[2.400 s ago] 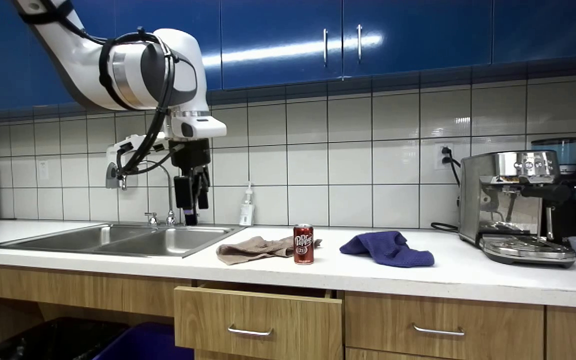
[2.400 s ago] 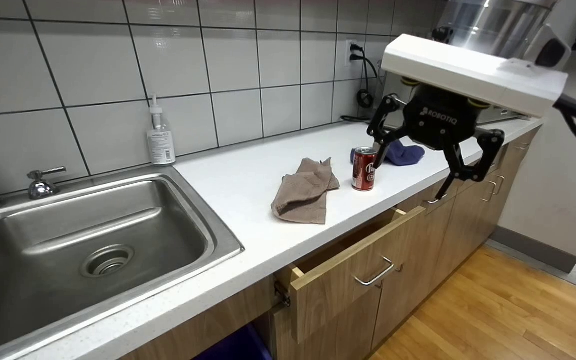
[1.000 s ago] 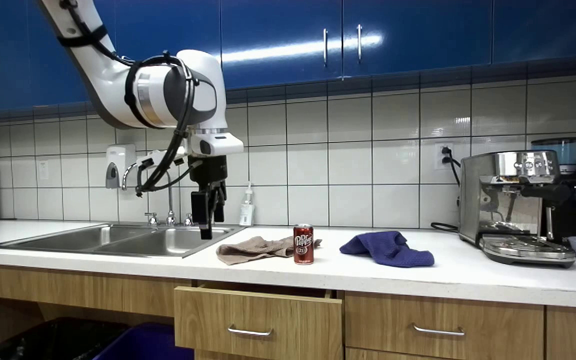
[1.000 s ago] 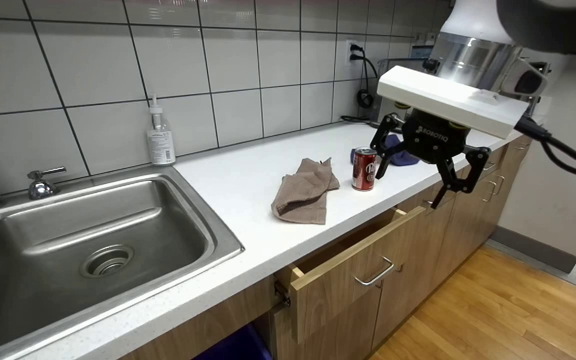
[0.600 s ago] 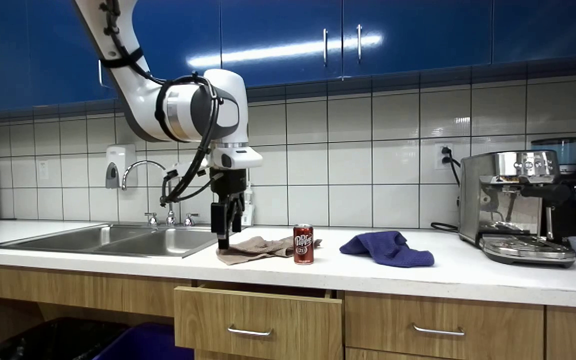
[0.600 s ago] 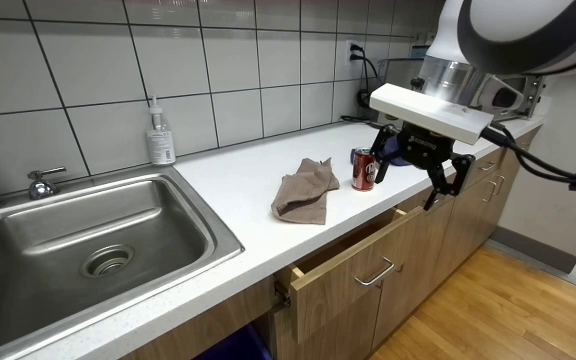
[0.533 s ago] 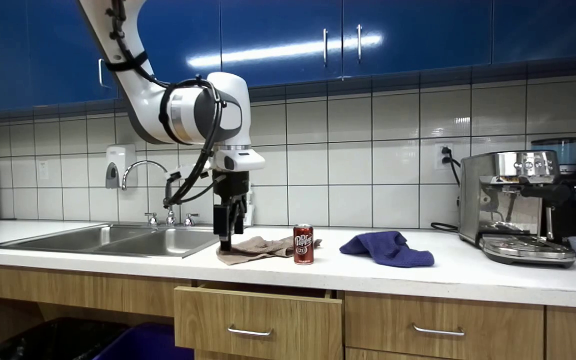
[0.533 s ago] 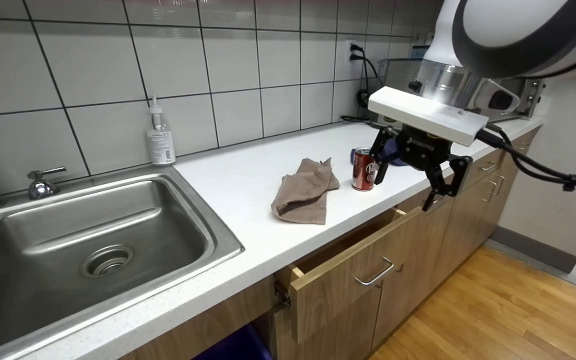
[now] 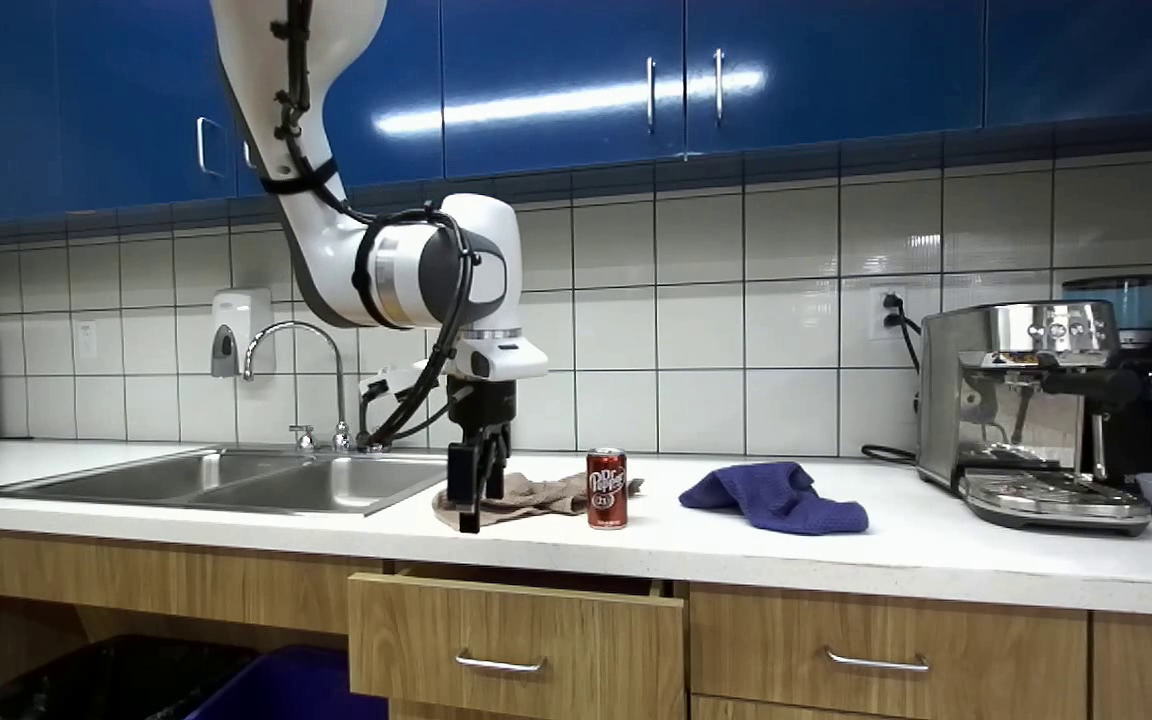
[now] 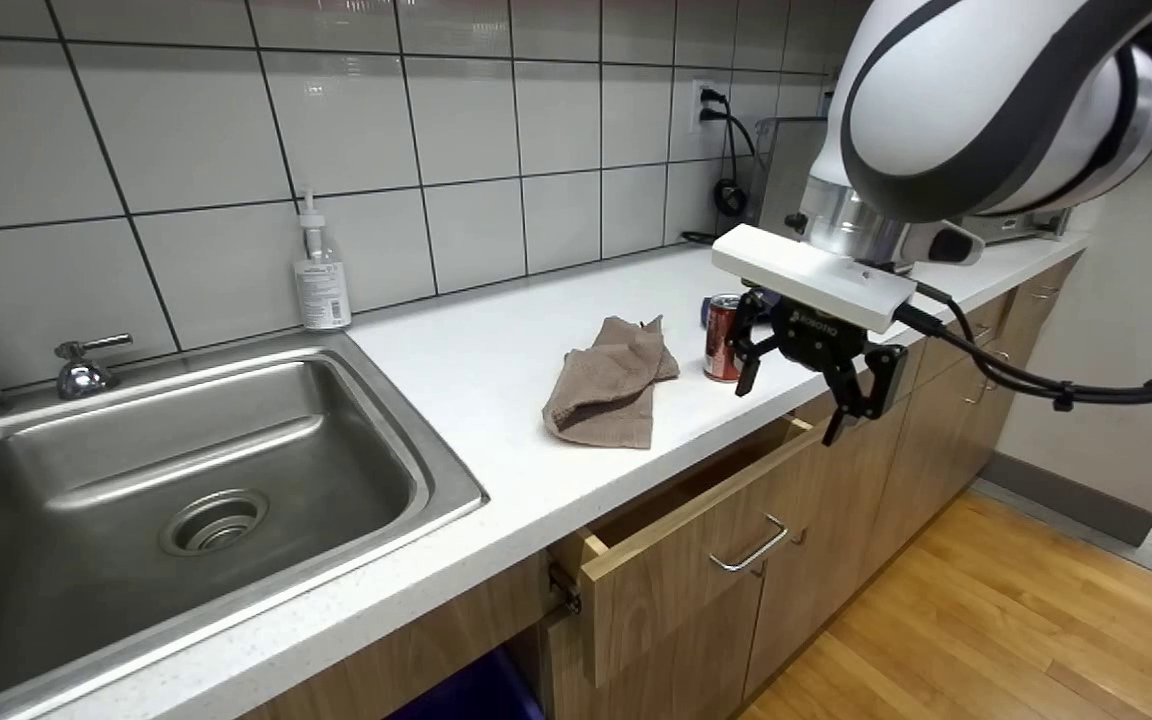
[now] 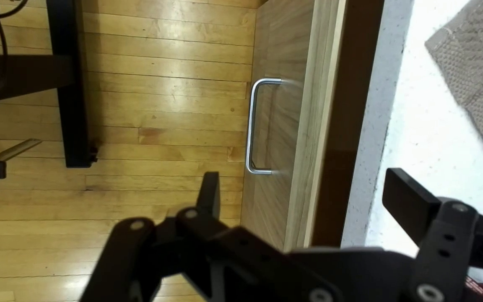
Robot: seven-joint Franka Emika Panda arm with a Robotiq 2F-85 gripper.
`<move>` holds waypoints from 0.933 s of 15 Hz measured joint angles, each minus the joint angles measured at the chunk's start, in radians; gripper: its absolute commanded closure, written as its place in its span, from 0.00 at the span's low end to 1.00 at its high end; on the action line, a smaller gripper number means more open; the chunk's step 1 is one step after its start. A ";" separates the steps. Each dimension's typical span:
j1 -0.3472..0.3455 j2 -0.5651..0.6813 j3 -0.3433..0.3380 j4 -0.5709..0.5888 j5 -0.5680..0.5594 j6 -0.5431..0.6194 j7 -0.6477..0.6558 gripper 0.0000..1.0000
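Observation:
My gripper [image 11: 304,186] is open and holds nothing. In the wrist view its spread fingers straddle the line of a partly pulled-out wooden drawer [image 11: 277,121]: one finger [image 11: 210,191] shows over the floor, the other [image 11: 409,205] over the white counter. The drawer's metal handle [image 11: 250,126] lies beyond the fingertips, apart from them. A red Dr Pepper can [image 9: 607,490] stands upright on the counter; in an exterior view the gripper [image 10: 788,405] partly covers the can [image 10: 720,350]. A crumpled brown cloth [image 10: 611,385] lies beside the can. The drawer's inside is mostly dark.
A double sink [image 9: 276,485] with a faucet [image 9: 341,400] and a soap bottle [image 10: 322,275] are near the brown cloth. A purple cloth [image 9: 776,500] and an espresso machine [image 9: 1026,410] stand farther along the counter. Below are a purple bin [image 9: 296,690] and a black-lined bin [image 9: 116,680].
The open gripper has come down and across toward the can and the drawer, lower over the counter's front edge. Drawer, can and cloths have stayed in place.

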State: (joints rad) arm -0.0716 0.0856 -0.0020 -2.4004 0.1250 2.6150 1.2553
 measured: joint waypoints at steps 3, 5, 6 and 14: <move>0.017 0.045 -0.017 0.016 -0.006 0.033 0.003 0.00; 0.032 0.070 -0.030 0.023 -0.014 0.054 0.006 0.00; 0.040 0.082 -0.037 0.027 -0.015 0.062 0.008 0.00; 0.096 0.189 -0.089 0.062 -0.016 0.107 0.028 0.00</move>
State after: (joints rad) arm 0.0248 0.2746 -0.0907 -2.3385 0.1091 2.7222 1.2837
